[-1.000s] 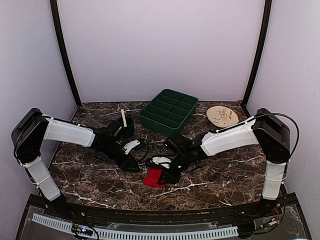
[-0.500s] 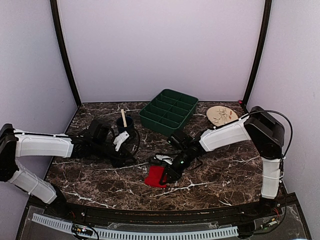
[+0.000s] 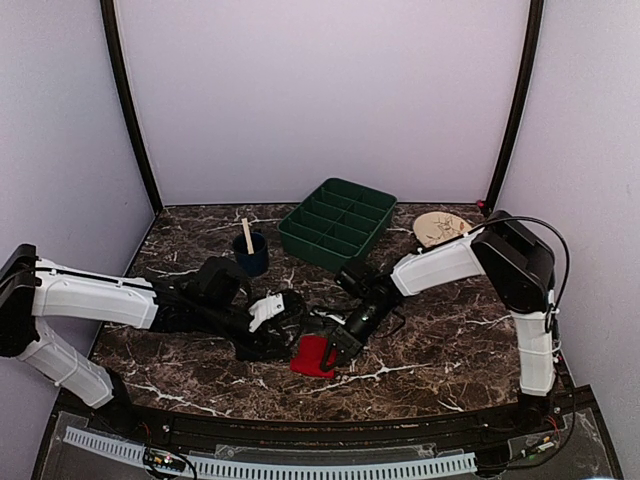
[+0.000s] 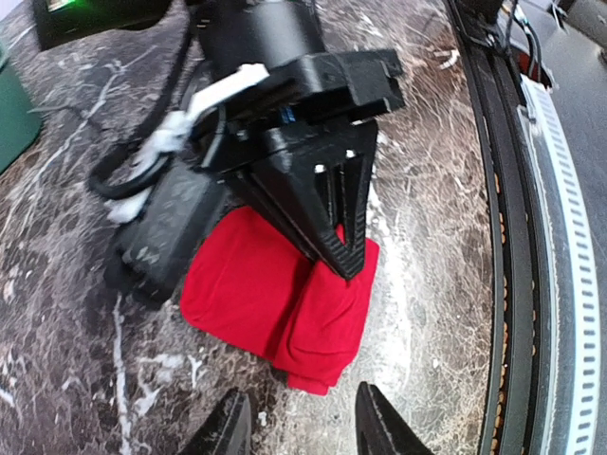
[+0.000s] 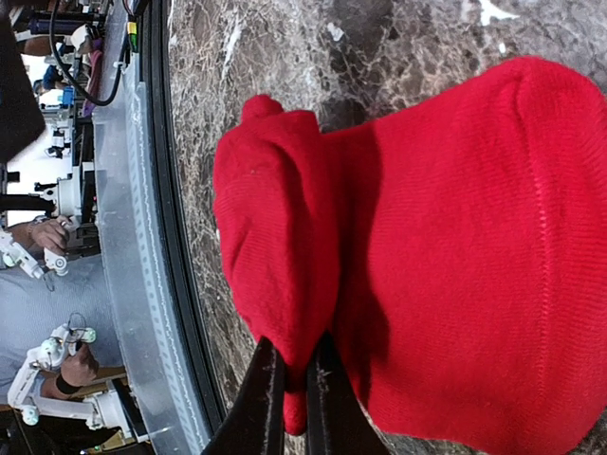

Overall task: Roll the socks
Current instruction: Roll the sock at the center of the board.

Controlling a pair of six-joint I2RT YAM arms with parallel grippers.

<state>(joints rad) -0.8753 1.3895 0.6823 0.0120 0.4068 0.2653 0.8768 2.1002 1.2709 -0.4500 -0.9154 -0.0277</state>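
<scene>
Return of left claw [image 3: 278,345] to red sock [image 3: 310,357]

Half a second ago the left arm was drawn back toward the left wall, its claw short of the blue cup [image 3: 251,255]. It now reaches forward again, low over the marble table [image 3: 450,340], and the claw tips sit just left of the sock. In the left wrist view its fingers [image 4: 379,428] stand partly apart with only bare table between them. They hold nothing and stop just short of the sock's [image 4: 270,294] near edge.

The sock lies folded into a thick bundle directly ahead of that claw. It is in much the same spot as a second ago.

The right claw [image 3: 330,354] presses down on the far side of the bundle, opposite the left claw. It has stayed clamped throughout. The right wrist view shows its fingers [image 5: 267,398] nearly closed, with a fold of the sock [image 5: 455,246] nipped between them. Its upper arm has swung slightly inward since the earlier frames.

Well behind both claws stand the cup with a wooden stick [image 3: 246,235] in it, the green tray [image 3: 337,222], and a wooden plate [image 3: 440,228] to the tray's right.
</scene>
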